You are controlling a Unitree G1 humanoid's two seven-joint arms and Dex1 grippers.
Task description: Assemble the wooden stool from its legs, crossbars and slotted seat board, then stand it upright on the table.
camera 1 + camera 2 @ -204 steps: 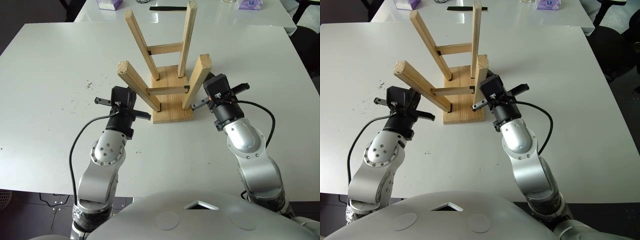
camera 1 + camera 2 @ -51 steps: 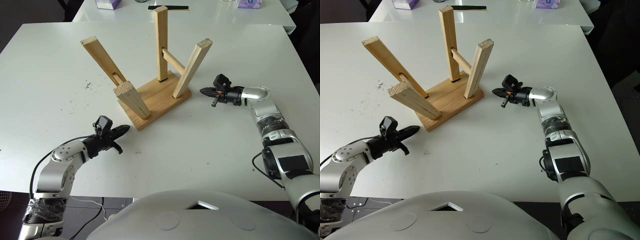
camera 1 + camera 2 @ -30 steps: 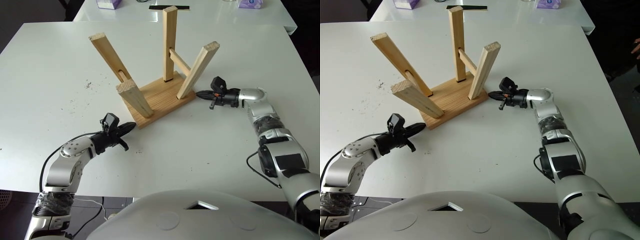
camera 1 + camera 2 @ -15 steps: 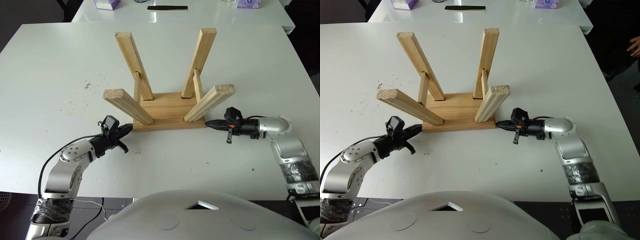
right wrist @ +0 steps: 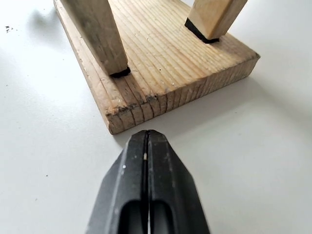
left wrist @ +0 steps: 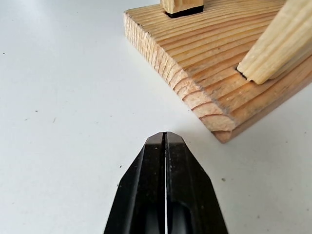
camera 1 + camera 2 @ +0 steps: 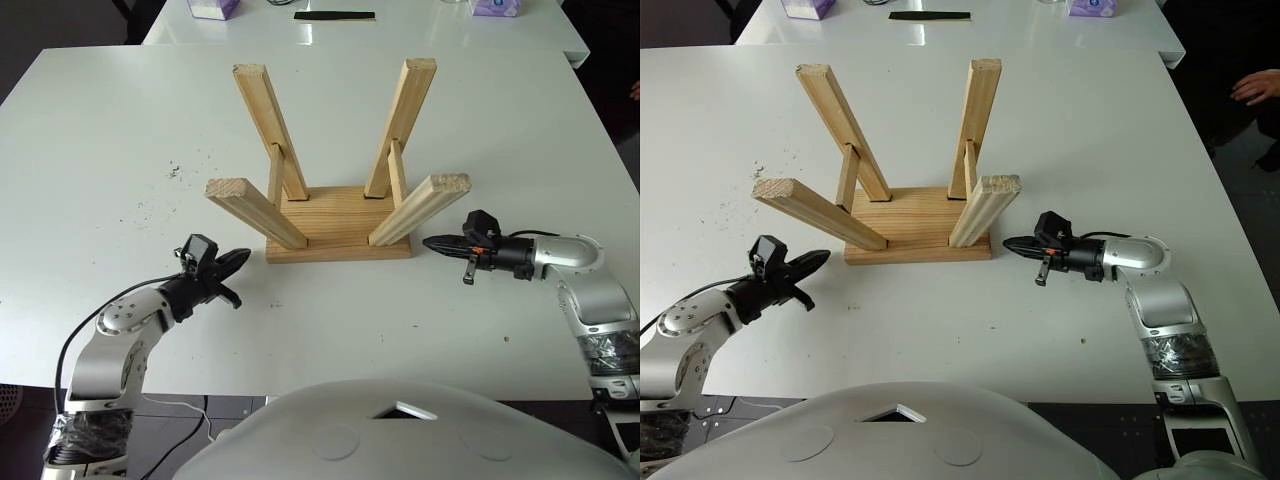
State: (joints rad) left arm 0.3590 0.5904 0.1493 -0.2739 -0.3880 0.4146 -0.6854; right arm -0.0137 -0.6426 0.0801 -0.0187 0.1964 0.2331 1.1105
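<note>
Down at the left, the left gripper [image 7: 240, 256] lies low over the table [image 7: 100, 130], its two fingers pressed flat together with nothing between them. Its tip points at the near left corner of the seat [image 7: 338, 228], close to it but not touching. Some dark specks [image 7: 175, 172] lie on the table farther out, off to that gripper's left. Ahead of both grippers and between them sits the stool [image 7: 335, 190], upside down: the seat lies flat on the table and the four legs [image 7: 263, 120] splay upward from it, each foot seated in its own slot in the board. Crossbars [image 7: 275, 170] join the legs in pairs, one on each side. On the right, the right gripper [image 7: 428, 241] is likewise closed tight and holds nothing. Its tip aims at the seat's near right corner, just short of the wood. Well beyond the stool, two small boxes [image 7: 215, 8] stand on a farther table; what they hold I cannot tell.
</note>
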